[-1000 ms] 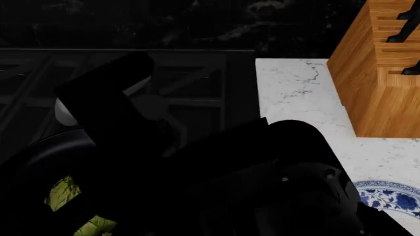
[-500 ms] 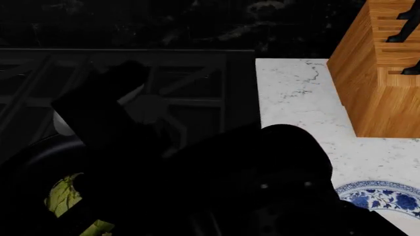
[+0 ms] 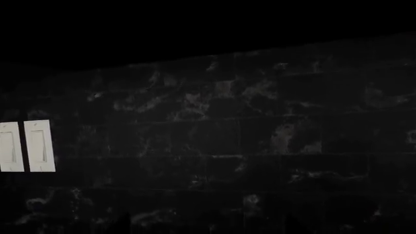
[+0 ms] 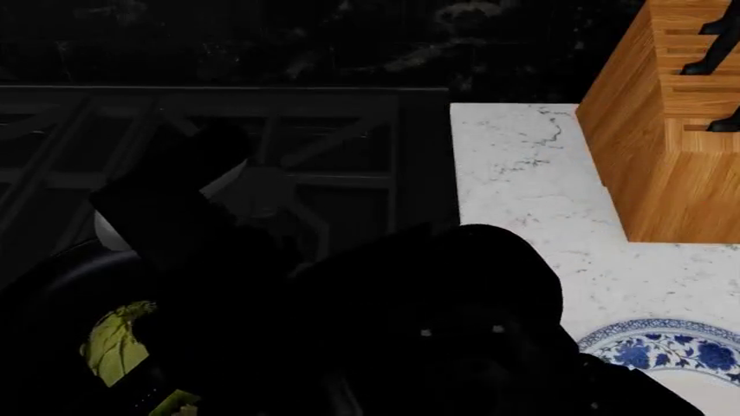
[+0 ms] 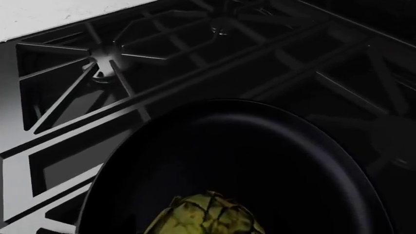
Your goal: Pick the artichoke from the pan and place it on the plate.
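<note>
The yellow-green artichoke point(image 5: 205, 215) lies in the black pan point(image 5: 273, 146) on the stove grate. It sits at the very edge of the right wrist view, close under that hand. In the head view only a slice of the artichoke point(image 4: 113, 345) shows at the lower left, inside the pan's rim point(image 4: 64, 269), behind my black right arm point(image 4: 382, 321). The arm reaches left over the pan. Its fingers are lost against the black pan. The blue-rimmed white plate point(image 4: 661, 345) lies on the marble counter at the lower right. The left wrist view shows only a dark wall.
A wooden knife block point(image 4: 677, 130) stands at the back right on the white marble counter point(image 4: 521, 173). Black stove grates point(image 4: 335, 139) fill the left half. Two white wall switches point(image 3: 27, 146) show on the dark tiled backsplash.
My right arm has shifted left over the pan, uncovering more of the plate's rim. The artichoke has stayed in the pan.
</note>
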Available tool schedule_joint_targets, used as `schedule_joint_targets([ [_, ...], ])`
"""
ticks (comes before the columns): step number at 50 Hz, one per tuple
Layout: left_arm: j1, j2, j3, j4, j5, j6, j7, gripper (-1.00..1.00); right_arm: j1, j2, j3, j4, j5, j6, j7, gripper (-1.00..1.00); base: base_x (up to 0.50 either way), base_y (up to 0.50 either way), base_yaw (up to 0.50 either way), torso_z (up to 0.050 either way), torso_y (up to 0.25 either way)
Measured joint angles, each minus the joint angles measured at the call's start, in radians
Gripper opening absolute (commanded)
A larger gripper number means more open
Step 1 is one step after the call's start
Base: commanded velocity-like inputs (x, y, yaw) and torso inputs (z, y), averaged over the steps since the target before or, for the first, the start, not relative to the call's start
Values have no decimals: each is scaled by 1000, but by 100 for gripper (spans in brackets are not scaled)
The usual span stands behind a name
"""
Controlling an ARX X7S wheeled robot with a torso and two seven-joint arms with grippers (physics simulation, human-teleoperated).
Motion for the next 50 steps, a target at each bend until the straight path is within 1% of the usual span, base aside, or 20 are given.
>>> schedule_joint_targets([
  [5, 10, 3, -12, -1, -9, 11, -4, 100, -1, -3, -6, 4, -15, -6, -10, 100, 0, 0, 0, 0, 0],
  [6, 11, 3, -14, -1, -10, 12, -5, 100, 0, -3, -8, 3, -18, -7, -12, -100, 0, 0, 0, 0, 0],
  [31, 43, 9, -44, 2, -41, 35, -25, 100, 9, 8, -33, -39, 6, -35, 26, -100, 0, 0, 0, 0, 0],
  [50, 55, -6, -31, 55, -38, -12, -14, 100, 129, 31, 29, -82, 114, -44, 139, -100, 0, 0, 0, 0, 0],
])
